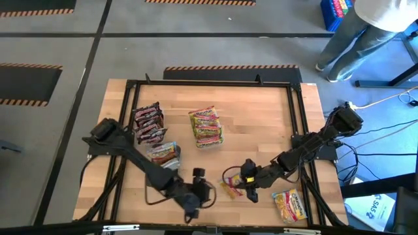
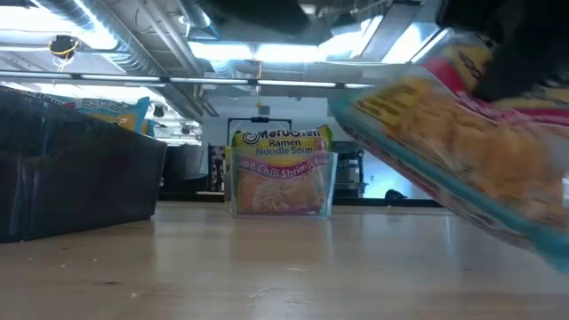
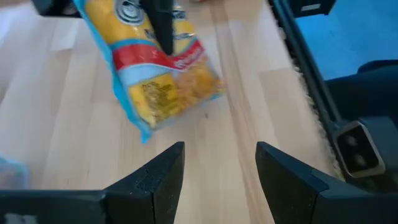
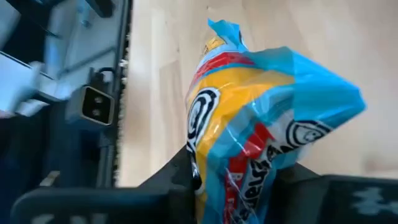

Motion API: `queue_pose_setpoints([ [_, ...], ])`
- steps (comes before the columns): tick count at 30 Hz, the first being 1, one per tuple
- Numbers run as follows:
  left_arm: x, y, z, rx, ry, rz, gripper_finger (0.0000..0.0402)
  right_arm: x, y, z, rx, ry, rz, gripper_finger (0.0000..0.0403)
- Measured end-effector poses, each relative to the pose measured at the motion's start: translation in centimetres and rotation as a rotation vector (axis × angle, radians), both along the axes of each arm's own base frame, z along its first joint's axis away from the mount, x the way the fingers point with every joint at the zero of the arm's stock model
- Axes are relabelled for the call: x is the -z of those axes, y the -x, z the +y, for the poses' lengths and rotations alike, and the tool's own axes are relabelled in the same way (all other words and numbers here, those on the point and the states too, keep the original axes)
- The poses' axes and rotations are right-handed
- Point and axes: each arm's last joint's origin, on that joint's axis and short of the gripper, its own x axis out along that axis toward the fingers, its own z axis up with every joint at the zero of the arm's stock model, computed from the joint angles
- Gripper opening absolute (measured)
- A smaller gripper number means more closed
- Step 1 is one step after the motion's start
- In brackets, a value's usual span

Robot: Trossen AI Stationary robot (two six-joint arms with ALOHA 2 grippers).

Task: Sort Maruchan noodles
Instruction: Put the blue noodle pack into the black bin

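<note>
A yellow Maruchan noodle packet (image 1: pixel 230 188) with blue edges is off the table near its front edge, with my right gripper (image 1: pixel 239 183) shut on it. The right wrist view has the packet (image 4: pixel 249 124) filling the space between the fingers. My left gripper (image 1: pixel 208 194) stands open just left of it, pointing at the packet (image 3: pixel 158 74), with nothing between its fingers (image 3: pixel 163 180). A second yellow packet (image 1: pixel 289 203) lies flat at the front right. My right gripper pinches the packet by its two flat faces, near one short end (image 4: pixel 239 165), between its two fingers. One dark finger (image 3: pixel 163 25) lies over the printed face. The packet hangs tilted below the fingers (image 2: pixel 462 133), the other end lowest; whether that end touches the table I cannot tell.
Sorted piles stand farther back: maroon packets (image 1: pixel 148 124) at the left, yellow packets in a clear tray (image 1: pixel 206 127) in the middle, a silvery packet (image 1: pixel 163 153) nearer. A dark frame (image 1: pixel 300 130) borders the table. A person stands beyond the far right corner (image 1: pixel 366 32).
</note>
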Motion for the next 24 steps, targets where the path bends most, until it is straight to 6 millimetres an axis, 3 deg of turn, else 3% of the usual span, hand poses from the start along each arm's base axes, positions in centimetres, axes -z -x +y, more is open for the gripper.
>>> queue_pose_setpoints([
  [7,1.9,3.2,0.7,-0.032,0.035,-0.089,0.0192,-3.5,-2.5,1.4,-0.080,0.212,-0.022,0.0075],
  [14,2.2,3.7,2.6,-0.010,0.264,-0.269,0.0192,-3.7,-6.2,4.0,-0.175,0.263,0.056,0.0078],
  [24,2.1,3.5,2.8,-0.090,0.296,-0.313,0.0193,-4.2,-8.7,5.9,-0.220,0.347,0.121,0.0079],
])
